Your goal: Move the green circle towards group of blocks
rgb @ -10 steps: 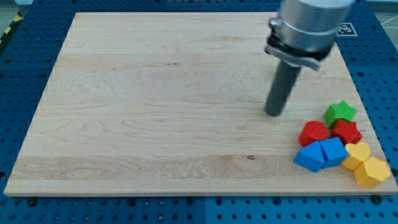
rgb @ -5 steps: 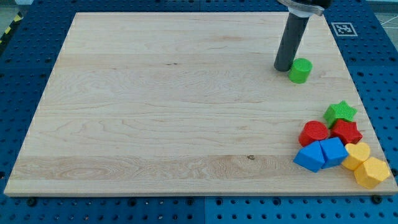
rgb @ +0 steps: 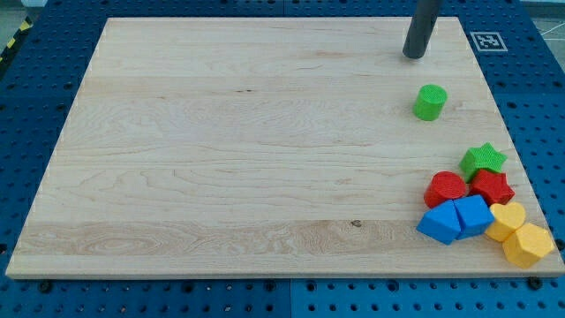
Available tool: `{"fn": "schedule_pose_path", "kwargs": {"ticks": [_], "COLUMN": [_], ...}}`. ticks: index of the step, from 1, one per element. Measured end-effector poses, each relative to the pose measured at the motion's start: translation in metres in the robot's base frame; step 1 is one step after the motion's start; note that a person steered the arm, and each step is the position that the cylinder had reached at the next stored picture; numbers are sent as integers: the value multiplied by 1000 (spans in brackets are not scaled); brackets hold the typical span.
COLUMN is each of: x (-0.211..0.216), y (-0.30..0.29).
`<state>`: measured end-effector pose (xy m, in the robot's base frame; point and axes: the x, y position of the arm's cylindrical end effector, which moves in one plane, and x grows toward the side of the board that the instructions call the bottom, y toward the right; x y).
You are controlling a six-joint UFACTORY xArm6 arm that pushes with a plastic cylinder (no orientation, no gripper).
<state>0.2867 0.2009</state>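
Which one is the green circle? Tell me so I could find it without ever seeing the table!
Look at the wooden board and go to the view's right side, above the pile of coloured blocks in the bottom right corner. The green circle sits alone there, just below my tip. The other green block, a green star, touches the pile; the circle is round and touches nothing.

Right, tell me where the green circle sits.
The green circle is at the view's upper right, alone, below my tip and above the green star.

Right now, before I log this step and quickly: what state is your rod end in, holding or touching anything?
My tip: no gripper, holds nothing, touches no block; it sits toward the view's top from the green circle, apart.
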Motion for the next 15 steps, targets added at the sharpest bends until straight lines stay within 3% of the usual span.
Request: {"fn": "schedule_pose_path", "kwargs": {"ticks": [2,5,6,8,9,11,13,15], "x": [54,183,199,98,85,103,115,155], "y": [18,18,18,34,32,-48,-52,-35]}}
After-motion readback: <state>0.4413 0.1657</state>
